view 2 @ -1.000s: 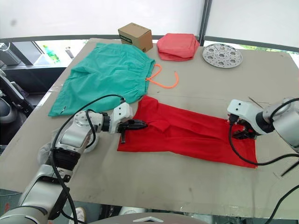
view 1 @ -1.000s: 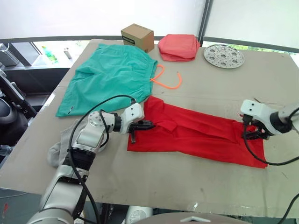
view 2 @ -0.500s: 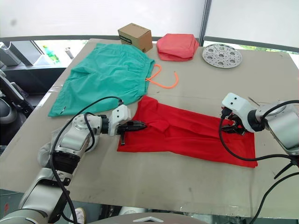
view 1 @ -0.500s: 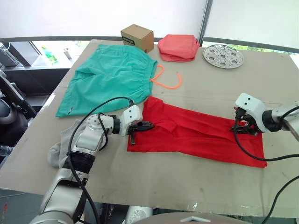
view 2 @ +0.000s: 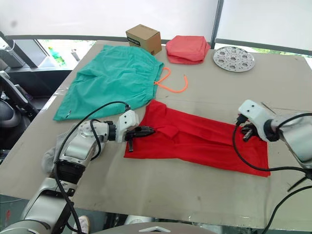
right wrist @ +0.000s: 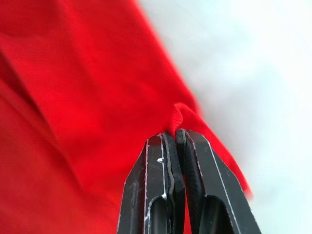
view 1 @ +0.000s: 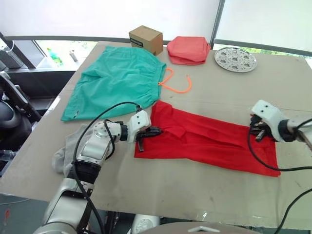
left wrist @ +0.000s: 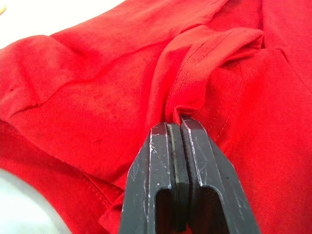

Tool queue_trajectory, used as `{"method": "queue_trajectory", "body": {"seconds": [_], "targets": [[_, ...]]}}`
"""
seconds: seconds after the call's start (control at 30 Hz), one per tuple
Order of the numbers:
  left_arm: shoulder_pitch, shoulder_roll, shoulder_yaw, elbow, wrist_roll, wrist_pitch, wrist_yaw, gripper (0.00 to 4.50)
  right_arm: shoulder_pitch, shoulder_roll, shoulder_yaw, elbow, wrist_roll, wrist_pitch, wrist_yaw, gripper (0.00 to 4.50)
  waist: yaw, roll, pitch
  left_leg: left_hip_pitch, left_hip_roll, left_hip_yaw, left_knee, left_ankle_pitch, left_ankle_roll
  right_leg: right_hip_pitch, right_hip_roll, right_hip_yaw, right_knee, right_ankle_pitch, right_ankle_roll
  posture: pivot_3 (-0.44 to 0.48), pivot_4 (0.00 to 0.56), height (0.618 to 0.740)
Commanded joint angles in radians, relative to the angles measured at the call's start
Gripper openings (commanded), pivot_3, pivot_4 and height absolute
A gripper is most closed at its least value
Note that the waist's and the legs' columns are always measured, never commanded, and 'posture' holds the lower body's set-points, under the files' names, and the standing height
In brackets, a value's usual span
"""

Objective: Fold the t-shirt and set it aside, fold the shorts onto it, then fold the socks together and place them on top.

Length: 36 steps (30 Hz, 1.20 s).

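T-shirt (view 1: pixel 209 141) beside shorts (view 1: pixel 117 78), cardboard box (view 1: pixel 146 39) behind.

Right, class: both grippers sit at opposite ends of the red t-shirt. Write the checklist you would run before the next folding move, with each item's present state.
1. Left gripper shut on a pinch of the t-shirt: ok.
2. Right gripper shut on the t-shirt's edge at the other end: ok.
3. T-shirt already folded into a long band on the table: ok.
4. Shorts lying apart from the t-shirt: not ok, their waistband meets its corner.
5. Orange drawstring apart from the t-shirt: ok.
6. Socks out of the fold path: ok, beside the left arm.
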Motion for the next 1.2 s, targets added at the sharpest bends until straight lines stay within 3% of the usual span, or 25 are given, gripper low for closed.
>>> {"method": "queue_trajectory", "body": {"seconds": [0.03,0.23,0.47,0.67,0.9,1.2], "targets": [[0.038,0.004,-0.036,-0.009,0.036,0.051,0.016,0.0,0.065,0.068,-0.151,-0.088,-0.005,0.027,-0.091,0.02,-0.001,0.0,-0.001,0.001,0.0,0.0,0.0,0.0,0.0,0.001,0.0,0.0,0.0,0.0,0.0,0.0,0.15,0.74],[0.041,0.0,-0.038,-0.035,0.037,0.087,0.04,0.0,0.134,0.226,-0.319,-0.107,-0.046,0.007,-0.26,0.02,0.0,0.002,-0.003,0.004,0.0,0.0,0.0,-0.001,-0.001,0.003,0.0,0.001,0.0,-0.001,0.002,0.0,0.15,0.74],[0.025,-0.023,-0.016,-0.065,0.017,0.14,0.08,0.0,0.166,0.369,-0.38,-0.114,-0.054,-0.154,-0.36,0.02,0.002,0.004,-0.004,0.004,0.0,0.0,0.0,0.0,0.0,0.003,0.005,0.0,0.0,-0.001,0.001,0.0,0.15,0.74],[0.013,-0.049,0.01,-0.078,0.0,0.169,0.114,0.0,0.072,0.382,-0.345,-0.017,-0.055,-0.232,-0.39,0.02,0.003,0.004,-0.004,0.004,0.0,0.001,0.001,0.0,0.001,0.003,0.006,0.002,0.0,-0.002,0.004,0.0,0.15,0.74],[0.079,-0.038,0.008,-0.163,-0.017,0.189,0.113,0.0,0.307,0.377,-0.353,-0.1,-0.044,-0.229,-0.351,0.02,0.003,0.004,-0.004,0.002,0.0,-0.001,-0.002,0.0,0.0,0.003,0.006,0.0,0.0,-0.001,0.001,0.0,0.15,0.74],[0.102,-0.034,0.006,-0.201,-0.017,0.212,0.123,0.0,0.412,0.38,-0.402,-0.183,-0.041,-0.101,-0.383,0.02,0.0,0.004,-0.004,0.004,0.0,0.0,0.0,-0.003,-0.003,0.003,0.002,0.002,0.0,-0.003,0.005,0.0,0.15,0.74]]}}
